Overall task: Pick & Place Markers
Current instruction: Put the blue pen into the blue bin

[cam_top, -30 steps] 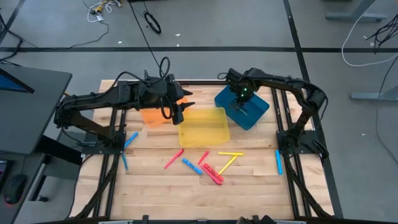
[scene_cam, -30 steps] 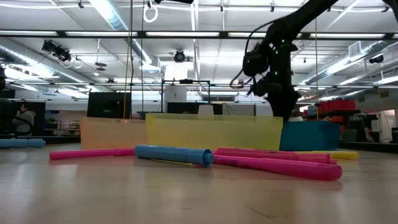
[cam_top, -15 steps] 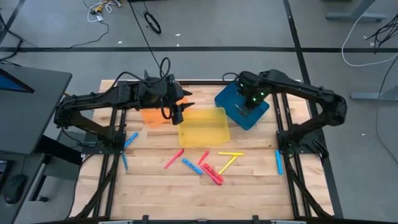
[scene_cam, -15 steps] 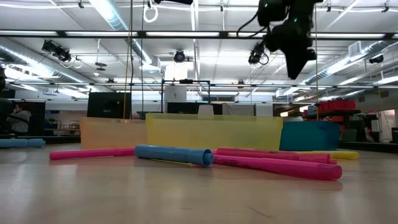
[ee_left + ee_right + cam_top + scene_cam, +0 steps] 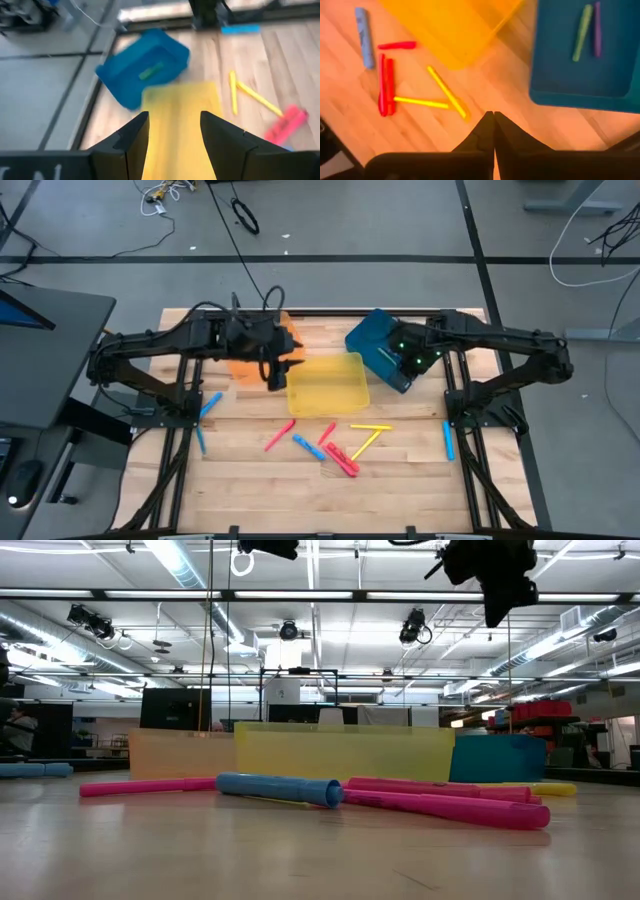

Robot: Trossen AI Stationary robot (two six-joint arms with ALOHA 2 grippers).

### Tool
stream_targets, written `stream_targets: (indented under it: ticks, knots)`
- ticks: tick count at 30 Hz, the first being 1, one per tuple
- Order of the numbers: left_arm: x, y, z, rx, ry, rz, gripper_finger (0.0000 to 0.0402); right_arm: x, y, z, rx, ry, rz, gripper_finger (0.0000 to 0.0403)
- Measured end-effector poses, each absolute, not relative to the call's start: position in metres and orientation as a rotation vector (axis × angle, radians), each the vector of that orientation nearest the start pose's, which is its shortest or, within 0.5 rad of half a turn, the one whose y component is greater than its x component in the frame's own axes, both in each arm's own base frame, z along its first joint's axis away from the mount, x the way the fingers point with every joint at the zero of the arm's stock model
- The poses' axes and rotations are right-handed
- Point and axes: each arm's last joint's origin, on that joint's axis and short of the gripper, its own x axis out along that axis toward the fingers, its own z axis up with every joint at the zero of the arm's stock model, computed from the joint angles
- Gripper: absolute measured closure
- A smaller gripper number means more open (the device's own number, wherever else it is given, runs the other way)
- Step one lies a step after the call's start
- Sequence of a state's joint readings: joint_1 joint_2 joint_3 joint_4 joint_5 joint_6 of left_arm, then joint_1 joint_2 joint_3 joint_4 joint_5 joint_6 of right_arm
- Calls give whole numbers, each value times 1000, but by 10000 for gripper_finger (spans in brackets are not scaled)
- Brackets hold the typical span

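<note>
Loose markers lie flat on the wooden table: two single red ones (image 5: pixel 279 436), a blue one (image 5: pixel 307 447), a red pair (image 5: pixel 342 459) and two yellow ones (image 5: pixel 368 435). More blue markers lie at the right (image 5: pixel 448 439) and left (image 5: pixel 210 402). A green marker (image 5: pixel 582 32) and a purple marker (image 5: pixel 596 29) lie in the blue tray (image 5: pixel 370 340). My right gripper (image 5: pixel 412 365) (image 5: pixel 493 117) hangs shut and empty, high above the blue tray's near edge. My left gripper (image 5: pixel 277 370) (image 5: pixel 174 116) is open and empty, above the yellow tray's (image 5: pixel 328 383) left end.
An orange tray (image 5: pixel 240 365) sits under my left arm, beside the yellow tray. Black frame rails run along the table's left and right edges. Bare wood stretches along the near side, in front of the markers.
My right gripper has risen out of the blue tray, high above the table, and drawn back toward the table's right and near edges. My left gripper has tipped a little further downward in place. The markers on the table have stayed put.
</note>
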State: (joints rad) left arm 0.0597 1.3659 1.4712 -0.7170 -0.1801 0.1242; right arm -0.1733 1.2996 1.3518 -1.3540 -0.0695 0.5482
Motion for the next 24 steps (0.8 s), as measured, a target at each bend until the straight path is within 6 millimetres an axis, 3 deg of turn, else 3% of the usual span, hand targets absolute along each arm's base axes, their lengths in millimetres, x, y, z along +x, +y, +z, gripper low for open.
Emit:
stream_targets:
  ticks: [12, 19, 24]
  knots:
    - [256, -22, 367, 387, 983, -83, 237, 216, -20, 338, 572, 1256, -377, 369]
    - [227, -50, 356, 531, 1227, -181, 280, 219, -19, 338, 574, 1234, -371, 369]
    - [210, -60, 353, 507, 1367, -157, 316, 221, -19, 339, 572, 1210, -362, 369]
